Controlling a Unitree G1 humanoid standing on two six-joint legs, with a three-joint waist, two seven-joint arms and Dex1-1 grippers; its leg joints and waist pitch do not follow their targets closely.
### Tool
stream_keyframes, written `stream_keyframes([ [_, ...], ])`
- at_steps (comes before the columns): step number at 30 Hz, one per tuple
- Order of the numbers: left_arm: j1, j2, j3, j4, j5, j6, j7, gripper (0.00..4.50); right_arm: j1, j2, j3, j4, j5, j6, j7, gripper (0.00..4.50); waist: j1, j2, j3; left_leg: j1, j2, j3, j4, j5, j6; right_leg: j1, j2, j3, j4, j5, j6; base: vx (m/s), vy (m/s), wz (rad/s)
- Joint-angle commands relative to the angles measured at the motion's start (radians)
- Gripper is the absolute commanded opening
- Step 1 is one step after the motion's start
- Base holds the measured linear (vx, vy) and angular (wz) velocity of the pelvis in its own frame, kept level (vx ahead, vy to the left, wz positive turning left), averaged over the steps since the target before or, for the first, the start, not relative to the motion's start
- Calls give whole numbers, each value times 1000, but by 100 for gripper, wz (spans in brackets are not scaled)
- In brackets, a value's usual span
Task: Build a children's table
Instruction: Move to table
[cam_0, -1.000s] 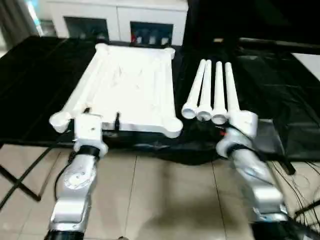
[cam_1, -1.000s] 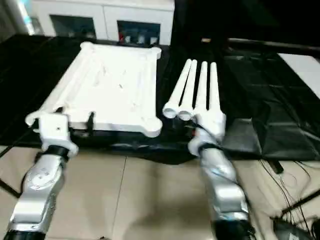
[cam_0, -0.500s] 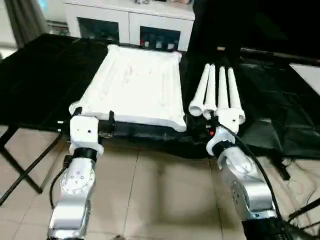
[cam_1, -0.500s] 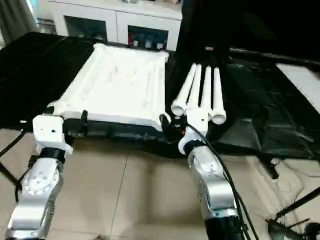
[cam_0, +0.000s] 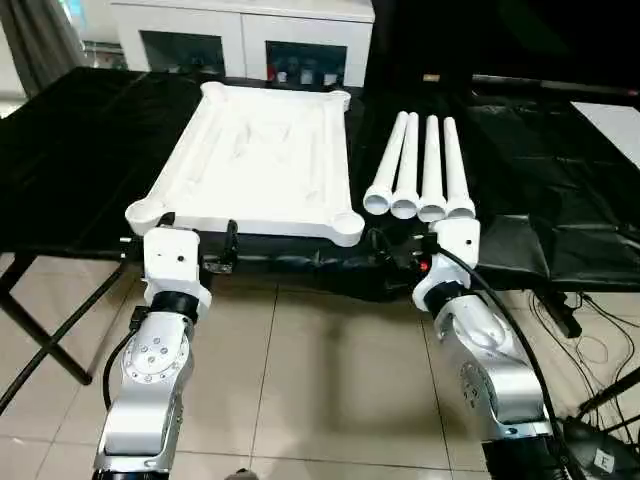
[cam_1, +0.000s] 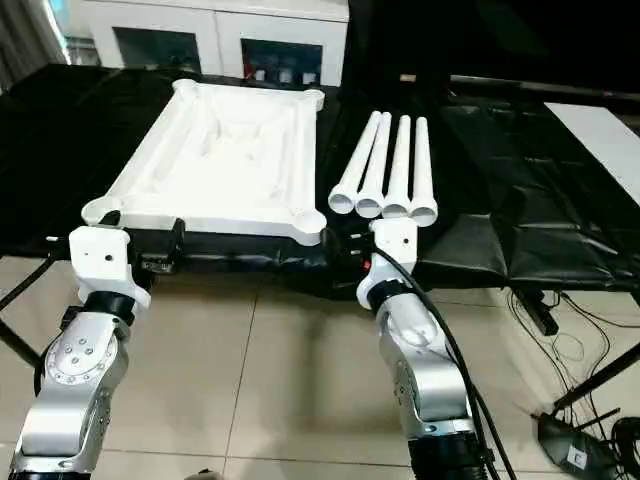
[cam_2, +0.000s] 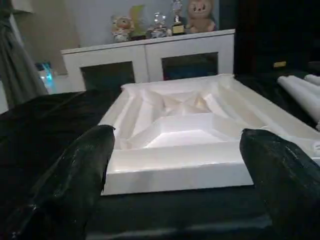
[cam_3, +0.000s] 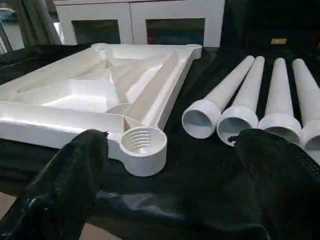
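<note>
Here the white table top (cam_0: 262, 155) lay ribbed underside up on the black-draped surface (cam_0: 70, 170), centre-left of the head frame, round threaded sockets at its corners. Four tapered legs (cam_0: 420, 170) lay side by side just right of it, open ends toward the near edge. Left end effector (cam_0: 196, 247) and right end effector (cam_0: 398, 250) hung spread, empty, at that edge; tiled floor (cam_0: 320, 370) below.

Four legs (cam_0: 420, 170) lie right of the tabletop (cam_0: 260, 155)
</note>
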Motion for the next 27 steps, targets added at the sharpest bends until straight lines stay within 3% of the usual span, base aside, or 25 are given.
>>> stream_keyframes([
  [1,-14,-2,-7,-16,-2,3,-7,449,6,-3,-5,-19,5,-1,0,450,-22,22,-25,78,78,-43,-98,-804,-42,15,-68,4,-134,-731,-5,0,0,0],
  [2,-14,-2,-7,-16,-2,3,-7,449,6,-3,-5,-19,5,-1,0,450,-27,26,-23,71,87,-46,-116,-836,-46,32,-61,2,-114,-672,-9,68,16,-12],
  [3,-10,-6,-12,-17,-4,9,-10,449,7,-5,-4,-20,2,-3,3,450,-30,28,-25,56,106,-55,-155,-889,-44,66,-55,18,-51,-541,-20,81,6,-14],
  [5,-7,-9,-13,-17,-4,11,-12,449,7,-5,-4,-21,1,-5,5,450,-37,11,-23,75,77,-31,-125,-825,-42,47,-82,37,-104,-628,-43,81,-6,-12],
  [6,-4,-12,-13,-17,-6,12,-13,449,6,-7,-2,-22,-1,-4,6,450,-28,0,-35,60,48,-9,-83,-622,-15,71,-121,61,-141,-768,-46,103,-27,-7],
  [7,-1,-14,-13,-16,-8,12,-12,449,5,-10,1,-23,-5,-5,8,450,-15,-14,-42,22,43,0,-75,-471,18,111,-140,85,-148,-786,-48,103,-27,-7],
  [8,3,-16,-13,-16,-11,9,-13,449,3,-11,2,-25,-5,-4,10,450,9,-15,-47,-2,39,7,-45,-278,65,125,-158,107,-158,-819,-54,134,-19,-5],
  [9,3,-16,-13,-16,-11,9,-13,449,3,-11,2,-25,-5,-4,10,450,19,-11,-56,-9,43,5,-56,-184,90,132,-135,94,-143,-706,-83,157,-8,2],
  [10,8,-17,-15,-18,-9,8,-12,449,0,-14,7,-27,-8,-3,15,450,18,2,-69,12,52,7,-83,-129,94,121,-85,63,-114,-495,-116,157,-8,2],
  [11,10,-17,-16,-19,-9,8,-12,449,-1,-14,8,-27,-8,-4,17,450,11,3,-76,35,60,0,-91,-101,101,110,-62,50,-92,-365,-134,173,8,5],
  [12,11,-18,-18,-20,-9,8,-12,449,-2,-14,9,-27,-8,-4,19,450,-11,22,-88,118,101,-50,-99,-6,177,53,-31,20,-26,-140,-153,232,9,6],
  [13,12,-17,-19,-21,-7,11,-11,449,-4,-14,11,-27,-9,-4,22,450,-50,17,-95,213,150,-126,-87,120,337,-48,-28,14,46,-105,-102,232,9,6],
  [15,12,-17,-19,-23,-8,12,-13,449,-6,-13,11,-27,-8,-5,25,450,-56,-3,-92,233,178,-153,-66,262,505,-119,-73,63,96,-111,-7,226,-49,1],
  [16,12,-16,-19,-23,-8,13,-14,449,-7,-14,12,-26,-7,-7,27,450,-43,-42,-84,156,68,-79,-31,215,440,-60,-94,104,21,14,-25,200,-73,-4],
  [17,12,-15,-18,-24,-8,13,-15,449,-7,-14,12,-26,-7,-8,28,450,-22,-60,-73,81,-17,-19,-16,122,385,20,-88,132,-10,31,-37,133,-80,-1],
  [18,13,-14,-16,-25,-9,13,-17,449,-7,-15,12,-25,-6,-9,30,450,19,-81,-85,-21,-63,-10,92,-74,288,146,-176,252,-64,15,-193,147,-35,15],
  [19,13,-14,-15,-25,-9,13,-18,449,-7,-15,13,-24,-6,-10,30,450,37,-79,-88,-81,-36,-33,140,-75,170,190,-189,260,-40,216,-307,147,-35,15],
  [20,14,-13,-13,-25,-11,12,-20,449,-7,-16,13,-23,-4,-11,31,450,40,-67,-77,-94,-24,-41,128,-29,83,183,-163,223,-31,405,-354,189,-26,15],
  [21,15,-13,-11,-26,-12,11,-21,449,-7,-16,13,-23,-3,-12,32,450,40,-53,-78,-95,-3,-49,110,14,58,179,-166,202,-32,427,-366,164,-24,6],
  [22,15,-12,-10,-24,-12,11,-22,449,-8,-16,13,-21,-3,-12,32,450,36,-17,-68,-72,27,-51,21,91,59,147,-116,126,-42,300,-327,164,-24,6],
  [23,14,-11,-10,-23,-12,11,-22,449,-8,-16,12,-20,-4,-12,32,450,32,5,-74,-50,38,-46,-20,130,73,147,-79,91,-42,200,-276,161,18,5],
  [24,14,-10,-11,-22,-11,9,-23,449,-8,-16,12,-19,-4,-11,31,450,-18,60,-73,61,128,-139,-81,48,173,34,25,20,95,-62,-121,184,32,-9],
  [25,13,-10,-10,-22,-12,8,-24,449,-7,-16,12,-21,-5,-10,32,450,-30,42,-96,141,161,-193,-54,100,364,-44,8,31,149,-220,-31,184,32,-9],
  [26,12,-9,-9,-21,-13,6,-26,449,-7,-16,12,-21,-5,-10,32,450,-27,37,-95,134,158,-175,-43,132,434,-81,-8,47,172,-172,38,171,16,-6],
  [27,9,-8,-10,-17,-13,4,-27,449,-7,-16,12,-19,-5,-11,32,450,-25,39,-93,127,144,-164,-46,160,450,-89,-8,46,179,-146,70,106,4,6],
])
